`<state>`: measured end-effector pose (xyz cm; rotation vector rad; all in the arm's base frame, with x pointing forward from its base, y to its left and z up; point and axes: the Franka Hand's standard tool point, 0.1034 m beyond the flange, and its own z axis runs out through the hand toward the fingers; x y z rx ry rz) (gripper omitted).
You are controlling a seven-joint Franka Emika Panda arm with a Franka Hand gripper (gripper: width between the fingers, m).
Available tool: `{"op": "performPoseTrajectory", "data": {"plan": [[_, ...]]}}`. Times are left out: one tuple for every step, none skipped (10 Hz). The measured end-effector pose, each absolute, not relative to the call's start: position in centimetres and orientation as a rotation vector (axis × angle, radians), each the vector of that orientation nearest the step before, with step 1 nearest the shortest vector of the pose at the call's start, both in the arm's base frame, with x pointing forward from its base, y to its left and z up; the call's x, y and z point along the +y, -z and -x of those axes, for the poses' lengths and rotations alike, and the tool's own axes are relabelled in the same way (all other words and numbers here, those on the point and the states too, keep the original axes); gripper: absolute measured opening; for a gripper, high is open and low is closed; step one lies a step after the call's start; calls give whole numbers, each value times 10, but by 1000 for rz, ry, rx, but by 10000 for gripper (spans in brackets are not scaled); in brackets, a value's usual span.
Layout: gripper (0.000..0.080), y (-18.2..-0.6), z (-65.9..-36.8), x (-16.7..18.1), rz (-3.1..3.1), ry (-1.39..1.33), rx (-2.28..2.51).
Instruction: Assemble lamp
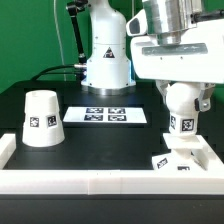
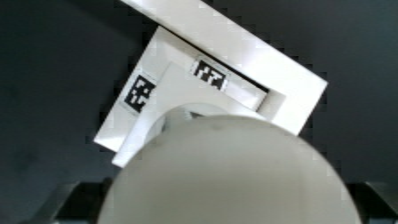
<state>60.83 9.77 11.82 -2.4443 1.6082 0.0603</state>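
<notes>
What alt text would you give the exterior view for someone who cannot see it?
A robot's claw grips a ball-shaped bulb just above the square lamp base, at the exterior view's right. At that view's left stands the cone shade, with the marker board lying between on the black table.

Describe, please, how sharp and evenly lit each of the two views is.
Exterior view: the light is even, and the tags show crisply on the matte white truncated-cone shade and on the marker board. Wrist view: the matte white ball-shaped bulb fills the foreground as a soft, out-of-focus blur, while the low white square base beyond it is sharper against the dark table.
</notes>
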Motion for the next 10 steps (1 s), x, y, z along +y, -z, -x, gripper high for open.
{"op": "performPoseTrajectory", "data": {"plan": [[579, -118, -609, 96, 2374, -76, 1700], [579, -118, -609, 97, 2327, -81, 1758], [579, -118, -609, 98, 2250, -93, 1855], [579, -118, -609, 99, 2206, -102, 1909], [579, -117, -609, 99, 2186, -106, 1931], [579, -117, -609, 100, 2115, -120, 2008], [579, -117, -608, 101, 2068, -132, 2055], [675, -117, -608, 102, 2072, -132, 2050], [693, -117, -608, 102, 2089, -129, 2033], [693, -117, -606, 101, 2202, -121, 1926]]}}
